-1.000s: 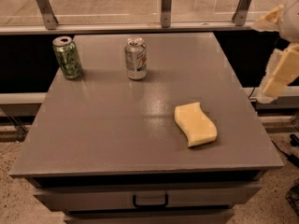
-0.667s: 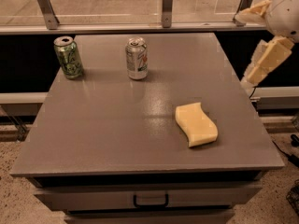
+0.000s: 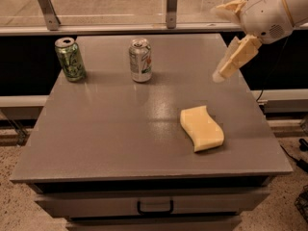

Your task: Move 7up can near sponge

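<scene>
Your gripper [image 3: 217,42] has swung in from the right edge and now hangs over the counter [image 3: 110,129], jaws spread wide and empty. The 7up can [image 3: 140,60] stands untouched, well left of the jaws. The sponge [image 3: 202,128] lies just forward of them. The reach looks barely begun.

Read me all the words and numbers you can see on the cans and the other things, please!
7up can: green and red label marks, too blurred to read.
Green can: pale pattern, nothing readable.
Sponge: no writing.
Gripper, open, over the right edge of the table: no writing.
</scene>
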{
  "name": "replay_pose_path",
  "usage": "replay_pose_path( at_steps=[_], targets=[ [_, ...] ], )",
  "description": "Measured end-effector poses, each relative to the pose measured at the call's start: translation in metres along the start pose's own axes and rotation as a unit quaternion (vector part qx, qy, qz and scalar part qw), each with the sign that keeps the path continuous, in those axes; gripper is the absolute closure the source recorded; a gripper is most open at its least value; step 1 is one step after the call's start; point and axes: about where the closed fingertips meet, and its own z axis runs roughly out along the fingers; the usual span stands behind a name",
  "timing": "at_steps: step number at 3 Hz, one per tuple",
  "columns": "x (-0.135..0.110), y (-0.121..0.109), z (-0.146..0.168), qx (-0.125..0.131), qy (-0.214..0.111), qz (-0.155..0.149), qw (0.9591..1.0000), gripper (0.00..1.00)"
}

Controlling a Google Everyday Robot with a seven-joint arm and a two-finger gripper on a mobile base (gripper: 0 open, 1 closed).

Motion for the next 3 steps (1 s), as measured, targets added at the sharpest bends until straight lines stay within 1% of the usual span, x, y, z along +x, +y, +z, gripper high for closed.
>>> replay_pose_path(
  at_steps=[1,2,3],
  targets=[
    [0.0,0.0,0.0,0.0,0.0,0.0,1.0,0.0],
    [0.003,-0.009,0.013,0.005,-0.049,0.015,0.9987,0.0],
    [0.005,-0.022,0.044,0.02,-0.109,0.052,0.9925,0.0]
  ],
)
